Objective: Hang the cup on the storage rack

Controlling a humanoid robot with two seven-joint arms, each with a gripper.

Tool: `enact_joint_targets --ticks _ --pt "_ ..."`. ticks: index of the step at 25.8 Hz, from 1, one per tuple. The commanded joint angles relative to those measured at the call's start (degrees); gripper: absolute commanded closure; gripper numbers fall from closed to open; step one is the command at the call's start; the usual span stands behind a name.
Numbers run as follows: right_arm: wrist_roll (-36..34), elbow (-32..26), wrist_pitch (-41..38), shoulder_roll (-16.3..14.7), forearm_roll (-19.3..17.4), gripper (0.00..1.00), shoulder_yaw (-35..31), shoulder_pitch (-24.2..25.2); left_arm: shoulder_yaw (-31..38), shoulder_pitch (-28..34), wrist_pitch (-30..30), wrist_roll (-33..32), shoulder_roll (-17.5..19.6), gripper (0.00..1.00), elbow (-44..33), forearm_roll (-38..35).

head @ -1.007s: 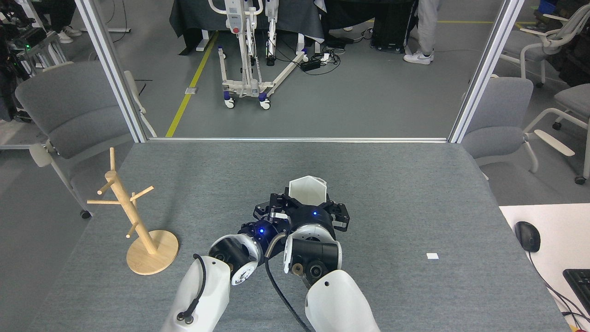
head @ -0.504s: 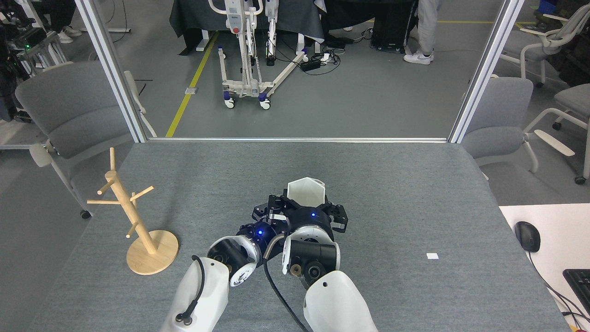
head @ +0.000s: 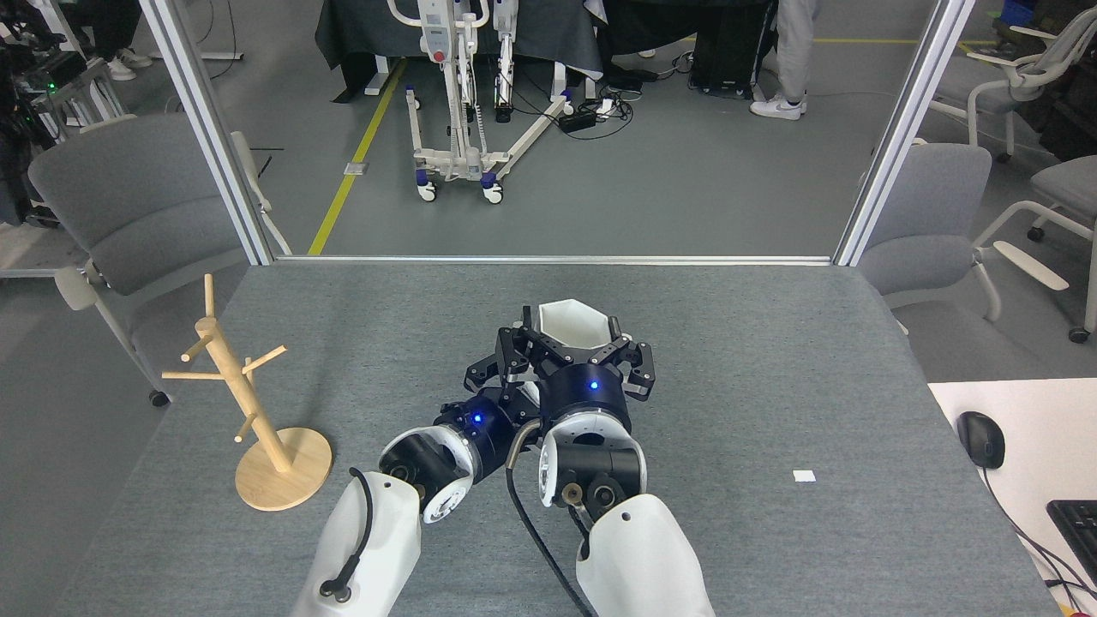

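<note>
Head view shows your desk, both arms reaching forward side by side at its centre. Your left tool, at the white cup, can't be read; the right tool, just beside, is opening. The storage rack stands well apart, left.

Robotics lab, wheeled lift frame, floor cables, office chairs
</note>
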Motion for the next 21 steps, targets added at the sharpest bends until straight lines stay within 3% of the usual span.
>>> enact_joint_targets --ticks 1,9,12,15,18,21 --pt "-8.97 0.00 -0.93 -0.06 -2.70 0.00 -0.41 0.05 0.02 0.96 0.05 -0.19 0.01 1.00 0.23 -0.02" --pt "-15.21 -0.17 -2.43 0.02 -2.88 0.01 -2.16 0.40 0.02 2.54 0.31 -0.19 0.01 1.00 -0.04 -0.02" --pt "-22.42 -1.05 -2.51 -0.33 -2.88 0.01 -6.82 0.31 0.02 2.54 0.49 -0.19 -0.08 1.00 -0.04 -0.02" --pt "-24.61 -1.67 -4.09 -1.65 -2.96 0.01 -14.82 0.05 0.11 3.50 0.66 -0.19 -0.16 1.00 -0.21 -0.02" --pt "-24.53 -1.31 -11.38 -5.78 -3.93 0.01 -24.92 0.93 0.46 4.73 0.75 0.07 -0.43 1.00 -0.39 -0.02" --pt "-24.53 0.09 -25.01 -11.40 -5.69 0.01 -34.60 5.32 0.90 5.61 0.75 0.42 -0.78 1.00 -0.39 -0.02"
